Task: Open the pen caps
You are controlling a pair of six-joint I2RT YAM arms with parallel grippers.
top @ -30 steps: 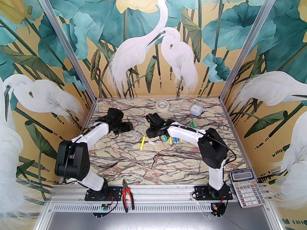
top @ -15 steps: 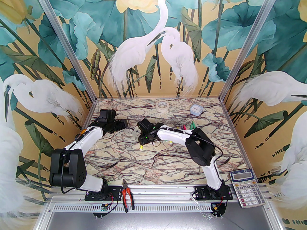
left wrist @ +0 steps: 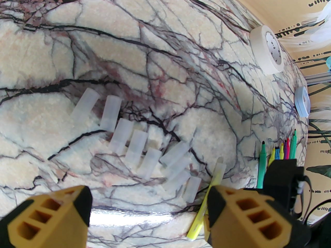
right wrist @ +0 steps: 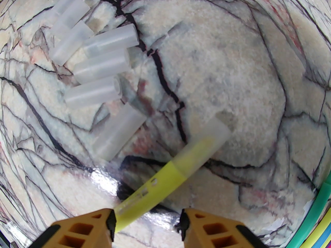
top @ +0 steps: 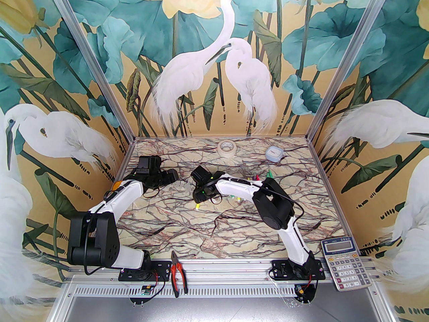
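A yellow marker (right wrist: 165, 179) lies on the marble with a pale translucent pen cap (right wrist: 210, 136) still on its far end. My right gripper (right wrist: 147, 218) hovers open over its near end, the body passing just beside the left finger (right wrist: 85, 231). From above, the right gripper (top: 200, 196) covers most of the marker (top: 197, 206). Several loose pen caps (right wrist: 100, 66) lie in a cluster to the marker's left. My left gripper (left wrist: 148, 205) is open and holds nothing, just short of those caps (left wrist: 137, 146) and the capped marker (left wrist: 217, 174). It sits left of centre (top: 172, 177).
Several uncapped markers (left wrist: 281, 148) lie in a row behind the right arm (top: 258, 178). A tape roll (top: 227, 147) and a small round blue container (top: 274, 153) stand at the back. Red-handled pliers (top: 176, 273) and a calculator (top: 345, 263) rest on the front rail.
The right arm has swung left, off the marker row, and now covers the yellow marker. The left arm has drawn back a little to the left. Both grippers stay open.
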